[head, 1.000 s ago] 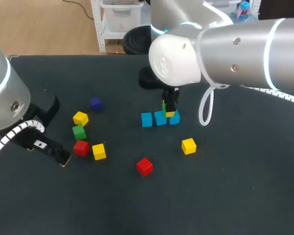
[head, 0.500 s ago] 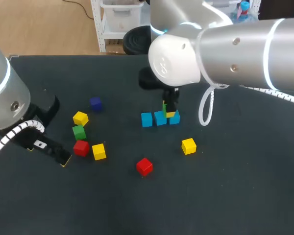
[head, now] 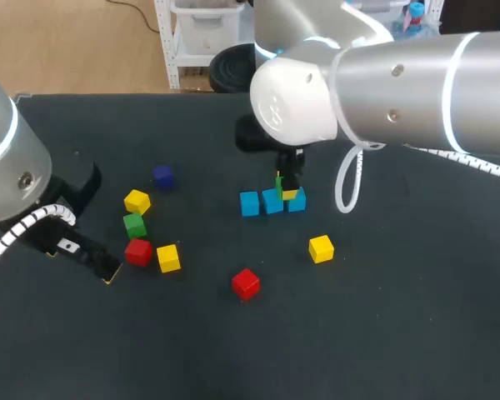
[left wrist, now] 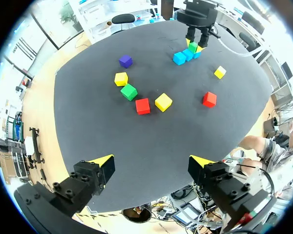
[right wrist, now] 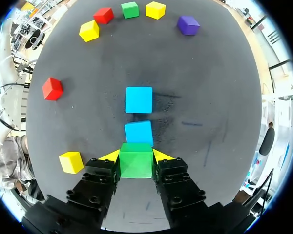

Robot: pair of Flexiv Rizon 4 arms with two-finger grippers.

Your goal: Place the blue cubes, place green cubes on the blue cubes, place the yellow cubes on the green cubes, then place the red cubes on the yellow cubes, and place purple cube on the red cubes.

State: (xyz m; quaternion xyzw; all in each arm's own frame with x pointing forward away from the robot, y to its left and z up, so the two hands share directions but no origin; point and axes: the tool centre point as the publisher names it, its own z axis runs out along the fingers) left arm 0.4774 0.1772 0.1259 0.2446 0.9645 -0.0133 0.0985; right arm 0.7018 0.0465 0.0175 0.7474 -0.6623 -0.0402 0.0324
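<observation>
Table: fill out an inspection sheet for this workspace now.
surface: dark table.
job's things: three blue cubes in a row; held green cube over the row's end; loose: another green cube, three yellow cubes, two red cubes, a purple cube.
clutter: nothing seen.
grippers: right gripper shut on the held green cube; left gripper open, empty.
cables: white cable loop near the right gripper; striped cable near the left gripper.
surroundings: wooden floor, white shelving with bins, a black stool.

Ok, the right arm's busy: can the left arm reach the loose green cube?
Probably yes: the green cube lies uncovered near the open left gripper, though a yellow cube and a red cube crowd it.
</observation>
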